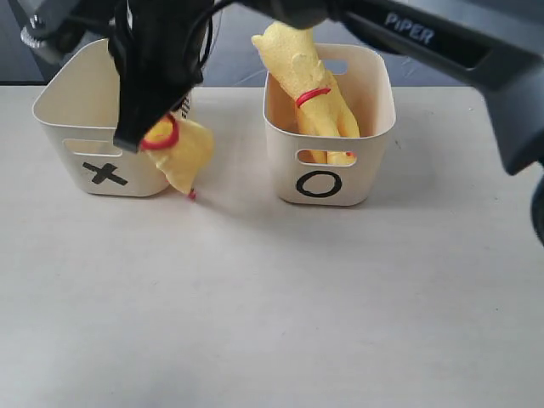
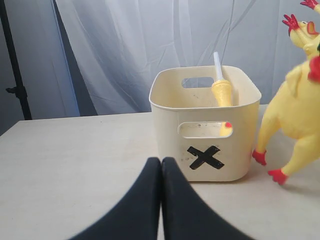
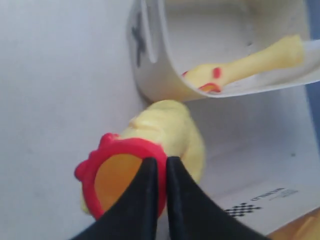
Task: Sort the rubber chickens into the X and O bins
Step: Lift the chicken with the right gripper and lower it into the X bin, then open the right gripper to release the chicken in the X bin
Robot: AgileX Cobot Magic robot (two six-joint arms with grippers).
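The arm link (image 1: 442,42) across the upper right of the exterior view is dark grey and boxy, lettered "PiPER" (image 1: 409,29) in pale grey. A thin black cable (image 1: 208,38) loops at upper left. The left gripper (image 2: 161,162) and right gripper (image 3: 161,162) have smooth matte black fingers tapering to rounded tips.

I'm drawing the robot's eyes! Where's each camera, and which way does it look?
Exterior: high in front, looking down at the X bin, O bin; right arm reaches across.
Left wrist: low down, facing the X bin's marked side; shut left gripper shows.
Right wrist: looks down past the right gripper pinching the hanging chicken.
All three share the X bin and that chicken.
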